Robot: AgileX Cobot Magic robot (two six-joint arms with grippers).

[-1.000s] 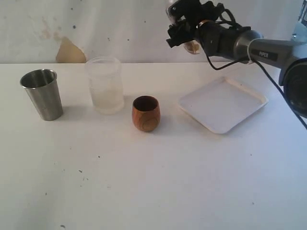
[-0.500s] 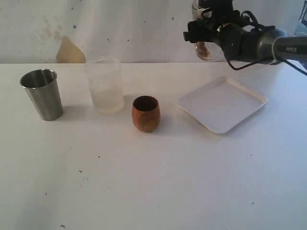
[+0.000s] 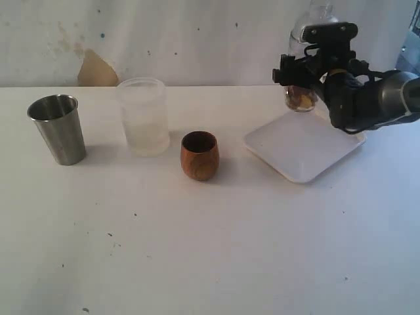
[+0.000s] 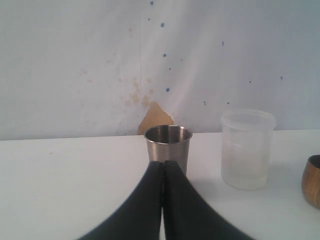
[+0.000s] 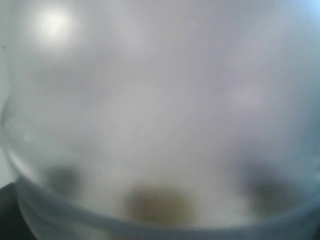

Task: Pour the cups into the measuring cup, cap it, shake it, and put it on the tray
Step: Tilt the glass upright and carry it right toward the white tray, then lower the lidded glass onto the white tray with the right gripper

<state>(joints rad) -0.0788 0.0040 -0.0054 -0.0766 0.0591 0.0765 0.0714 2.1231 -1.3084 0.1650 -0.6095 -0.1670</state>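
My right gripper point(image 3: 314, 54) is shut on the clear measuring cup point(image 3: 302, 97), which stands upright just above the far edge of the white tray point(image 3: 305, 152) with brownish bits at its bottom. The right wrist view is filled by the blurred measuring cup point(image 5: 160, 125), and the fingers show only as dark bits at the bottom corners. The brown wooden cup point(image 3: 199, 155) stands left of the tray and the steel tumbler point(image 3: 58, 128) at the far left. In the left wrist view my left gripper point(image 4: 163, 166) is shut and empty, low in front of the steel tumbler point(image 4: 168, 142). The exterior view does not show it.
A frosted white plastic cup point(image 3: 143, 117) stands between the steel tumbler and the wooden cup; in the left wrist view the frosted cup point(image 4: 247, 150) sits beside the wooden cup point(image 4: 312, 181). A stained wall point(image 3: 164, 39) closes the back of the table.
My right arm has swung right and down with the measuring cup, turning it from tilted high up to upright over the tray's far edge. The other cups have not moved.
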